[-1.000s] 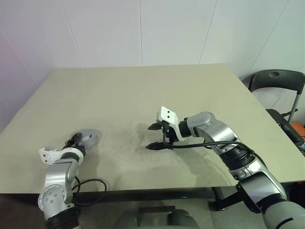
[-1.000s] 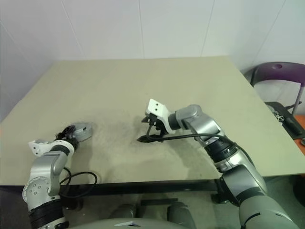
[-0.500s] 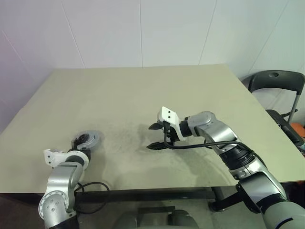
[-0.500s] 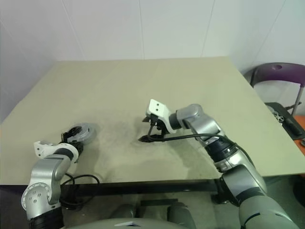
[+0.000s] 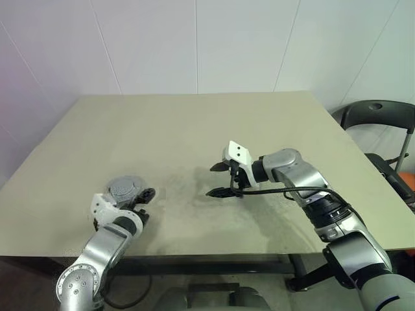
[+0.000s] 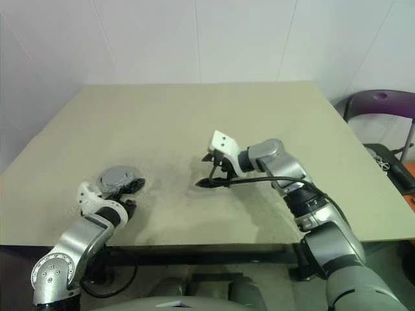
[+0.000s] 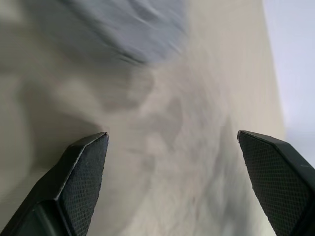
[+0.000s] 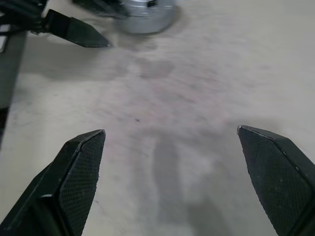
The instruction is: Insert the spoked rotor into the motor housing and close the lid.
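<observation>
A thick, round, dull grey piece, the lid [image 5: 124,188] seen from above, rests on the tan table [image 5: 194,129] near its front left. It appears again as a silvery drum [image 8: 143,11] in the right wrist view and as a grey blur [image 7: 129,27] in the left wrist view. The motor housing and the spoked rotor are hidden. My left gripper [image 5: 144,204] is open just to the right of the lid, apart from it, holding nothing. My right gripper [image 5: 211,181] hovers open over the middle of the table, pointing left toward the lid.
A dark chair [image 5: 379,120] stands off the table's right side. The table's front edge [image 5: 214,254] runs just below both arms. White wall panels rise behind the far edge.
My left gripper has let go of the grey piece, rolled, and swung to its right side. The piece stays put. The right gripper has hardly moved; the whole picture shifted slightly.
</observation>
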You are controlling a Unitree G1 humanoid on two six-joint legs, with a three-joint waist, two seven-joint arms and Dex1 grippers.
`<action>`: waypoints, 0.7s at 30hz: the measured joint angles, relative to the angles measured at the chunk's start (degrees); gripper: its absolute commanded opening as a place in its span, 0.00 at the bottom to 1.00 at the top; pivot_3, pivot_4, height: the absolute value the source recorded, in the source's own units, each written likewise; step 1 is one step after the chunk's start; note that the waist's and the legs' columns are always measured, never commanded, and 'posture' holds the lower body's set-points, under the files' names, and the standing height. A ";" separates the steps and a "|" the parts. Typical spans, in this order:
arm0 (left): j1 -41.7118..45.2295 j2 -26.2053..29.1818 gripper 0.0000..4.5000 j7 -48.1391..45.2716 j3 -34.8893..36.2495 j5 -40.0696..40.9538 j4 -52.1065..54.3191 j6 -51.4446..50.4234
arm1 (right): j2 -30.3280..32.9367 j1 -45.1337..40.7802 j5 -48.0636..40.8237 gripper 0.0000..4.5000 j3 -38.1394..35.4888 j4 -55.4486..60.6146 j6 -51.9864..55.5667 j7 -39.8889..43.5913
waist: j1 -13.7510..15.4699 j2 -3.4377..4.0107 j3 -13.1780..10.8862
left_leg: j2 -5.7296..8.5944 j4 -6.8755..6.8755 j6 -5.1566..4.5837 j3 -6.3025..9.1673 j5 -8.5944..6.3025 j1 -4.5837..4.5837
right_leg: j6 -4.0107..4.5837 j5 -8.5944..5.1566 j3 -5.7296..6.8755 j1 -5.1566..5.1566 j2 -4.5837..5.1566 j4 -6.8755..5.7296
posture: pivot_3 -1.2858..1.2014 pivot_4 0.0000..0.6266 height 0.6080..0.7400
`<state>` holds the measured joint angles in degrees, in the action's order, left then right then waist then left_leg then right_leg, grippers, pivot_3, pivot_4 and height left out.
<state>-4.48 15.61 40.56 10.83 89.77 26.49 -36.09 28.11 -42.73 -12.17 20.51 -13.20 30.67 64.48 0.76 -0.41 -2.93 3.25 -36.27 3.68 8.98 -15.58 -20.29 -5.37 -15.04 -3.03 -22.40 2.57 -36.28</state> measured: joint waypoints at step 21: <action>6.61 24.93 0.99 -63.63 -6.86 -50.74 -16.27 15.54 | 1.23 5.78 0.09 1.00 -5.64 -1.20 -2.68 -0.92 | -0.57 0.22 -0.08 | -0.07 0.20 -0.01 -0.23 0.00 -0.08 | -0.01 0.00 -0.14 -0.24 -0.01 0.02 | 0.52 0.00 1.00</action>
<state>2.13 40.54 -23.07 3.97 39.03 10.21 -20.55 29.34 -36.95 -12.09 14.87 -14.40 27.99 63.56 0.19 -0.19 -3.01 3.18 -36.07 3.67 8.76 -15.59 -20.37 -5.38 -15.04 -3.17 -22.63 2.57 -36.26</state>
